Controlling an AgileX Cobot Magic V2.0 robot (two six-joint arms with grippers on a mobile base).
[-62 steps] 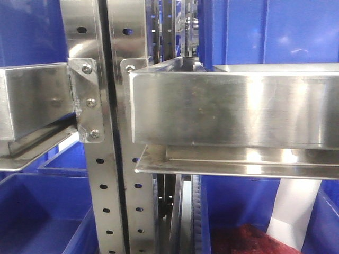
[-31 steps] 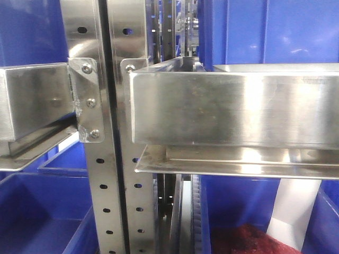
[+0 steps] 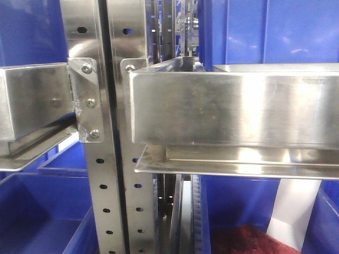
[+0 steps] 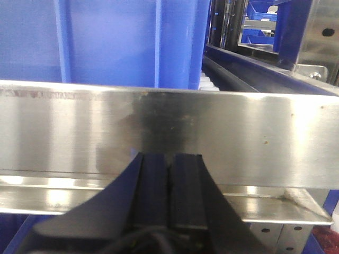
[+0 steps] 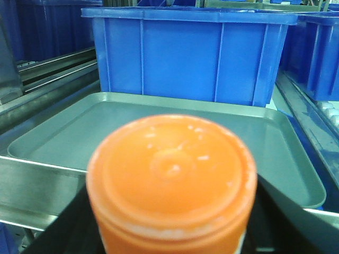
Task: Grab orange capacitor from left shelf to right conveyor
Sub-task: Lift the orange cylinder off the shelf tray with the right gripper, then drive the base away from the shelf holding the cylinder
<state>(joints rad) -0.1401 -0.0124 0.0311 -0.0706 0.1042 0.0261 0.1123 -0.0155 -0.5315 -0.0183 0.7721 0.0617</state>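
Note:
The orange capacitor (image 5: 172, 182) fills the lower middle of the right wrist view, its round end towards the camera. My right gripper (image 5: 172, 233) is shut on it, with dark fingers (image 5: 270, 222) showing at either side. It hangs in front of a shallow silver tray (image 5: 63, 137) on the shelf. My left gripper (image 4: 169, 159) is shut and empty, its two black pads pressed together just in front of a shiny steel tray front (image 4: 265, 137). The left shelf (image 3: 233, 106) fills the front view with steel tray fronts and perforated posts (image 3: 103, 190). The conveyor is out of view.
A deep blue bin (image 5: 185, 53) stands behind the silver tray. More blue bins (image 3: 42, 222) sit below the shelf fronts; one holds dark red material (image 3: 249, 241) and a white sheet (image 3: 294, 211). A roller track (image 4: 233, 79) runs behind the tray front.

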